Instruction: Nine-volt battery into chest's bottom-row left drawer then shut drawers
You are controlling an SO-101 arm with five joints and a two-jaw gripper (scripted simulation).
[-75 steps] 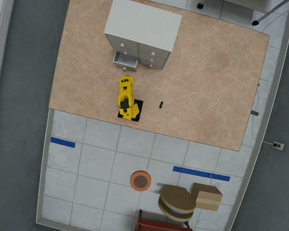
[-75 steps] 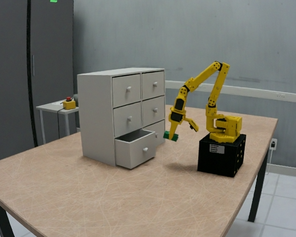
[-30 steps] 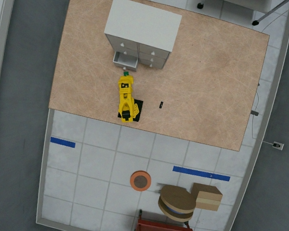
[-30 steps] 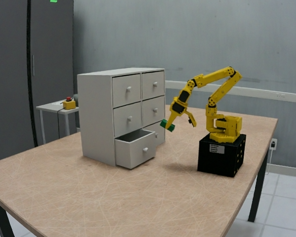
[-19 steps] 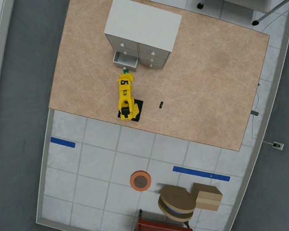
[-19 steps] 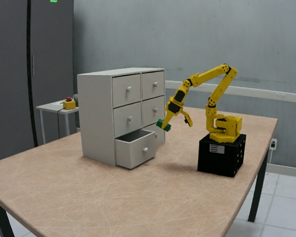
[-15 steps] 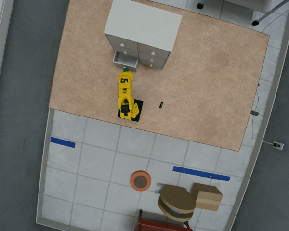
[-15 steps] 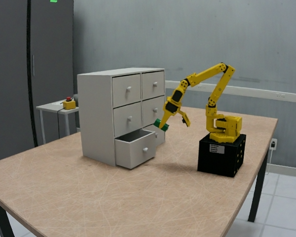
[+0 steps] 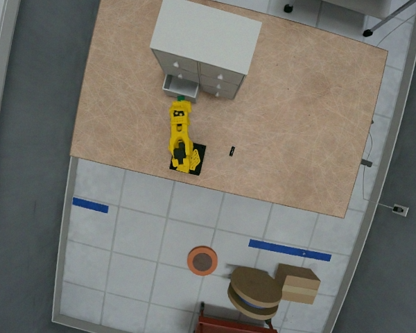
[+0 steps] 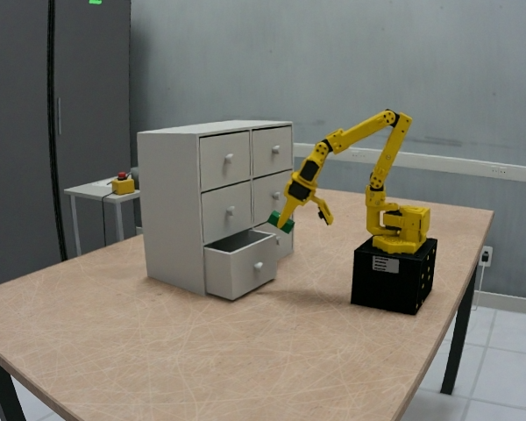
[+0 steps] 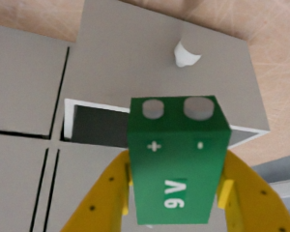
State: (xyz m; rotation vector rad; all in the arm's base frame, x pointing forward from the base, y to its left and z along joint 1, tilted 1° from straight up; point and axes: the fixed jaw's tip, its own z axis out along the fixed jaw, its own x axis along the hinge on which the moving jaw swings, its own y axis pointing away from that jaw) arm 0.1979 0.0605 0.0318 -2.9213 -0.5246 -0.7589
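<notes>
A green nine-volt battery (image 9: 180, 98) (image 10: 287, 224) (image 11: 176, 161) is held between the fingers of my gripper (image 9: 180, 100) (image 10: 280, 223) (image 11: 176, 193), which is shut on it. Its terminals and "9V" mark show in the wrist view. The grey-white chest (image 9: 206, 34) (image 10: 170, 203) has two columns of three drawers. The bottom left drawer (image 9: 191, 96) (image 10: 243, 281) (image 11: 135, 58) stands pulled out and still sits in the chest. I see nothing in the visible part of it. The battery is above the rim, near the drawer's front wall. The other drawers look shut.
A small black object (image 9: 231, 151) lies on the table (image 9: 290, 125) (image 10: 254, 344), to the right of the arm's black base (image 9: 201, 154) (image 10: 386, 285). The drawer's white knob (image 10: 258, 266) (image 11: 186, 55) sticks out from its front. The upper left drawers' knobs also stick out.
</notes>
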